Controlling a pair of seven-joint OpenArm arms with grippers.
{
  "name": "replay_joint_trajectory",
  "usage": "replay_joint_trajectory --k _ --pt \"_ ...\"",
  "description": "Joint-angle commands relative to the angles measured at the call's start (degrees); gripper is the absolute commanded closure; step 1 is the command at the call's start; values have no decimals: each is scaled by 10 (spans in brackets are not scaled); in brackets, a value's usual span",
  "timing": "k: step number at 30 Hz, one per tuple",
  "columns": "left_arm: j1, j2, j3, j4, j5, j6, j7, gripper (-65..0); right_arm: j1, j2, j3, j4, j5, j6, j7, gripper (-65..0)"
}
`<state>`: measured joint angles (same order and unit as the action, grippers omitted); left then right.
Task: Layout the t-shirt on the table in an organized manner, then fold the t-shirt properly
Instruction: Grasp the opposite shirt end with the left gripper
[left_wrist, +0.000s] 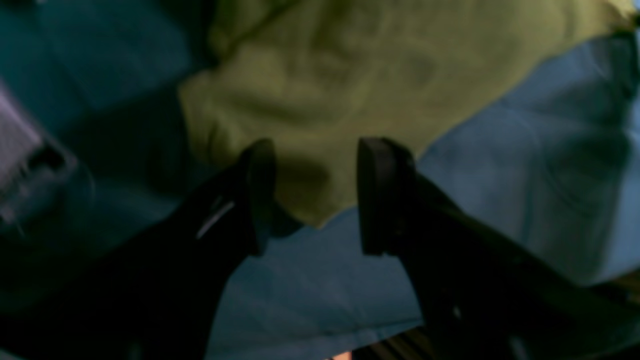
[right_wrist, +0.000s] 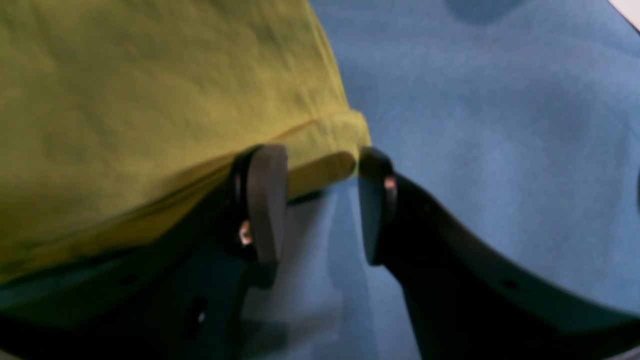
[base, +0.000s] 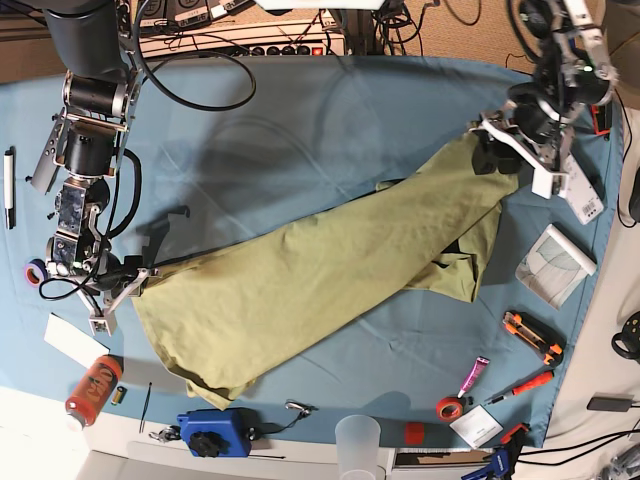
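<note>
Left pincer (left_wrist: 315, 195) blurred, jaws apart over t-shirt (left_wrist: 350, 85) corner.

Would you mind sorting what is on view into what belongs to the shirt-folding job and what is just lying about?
Belongs to the job:
t-shirt
table
left gripper, open
right gripper, open

Lying about:
orange can
blue device
plastic cup
orange utility knife
pink marker
black pen
</note>
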<state>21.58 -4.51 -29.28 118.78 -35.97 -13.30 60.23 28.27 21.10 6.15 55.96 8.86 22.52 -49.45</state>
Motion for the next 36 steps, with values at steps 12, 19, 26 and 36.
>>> replay_joint_trajectory --k 12,19,26,36 --pt "6 -3 1 -80 -63 -30 9 -276 19 9 2 9 3 1 15 -236" --pt "-18 -2 1 -150 -106 -48 2 -275 19 9 2 9 3 1 29 -235" --pt "-24 -3 1 -150 -108 -47 3 -275 19 1 2 -26 2 1 49 -235" --pt "-26 -3 1 -150 -108 -62 2 -275 19 -5 2 -32 -21 -20 35 -16"
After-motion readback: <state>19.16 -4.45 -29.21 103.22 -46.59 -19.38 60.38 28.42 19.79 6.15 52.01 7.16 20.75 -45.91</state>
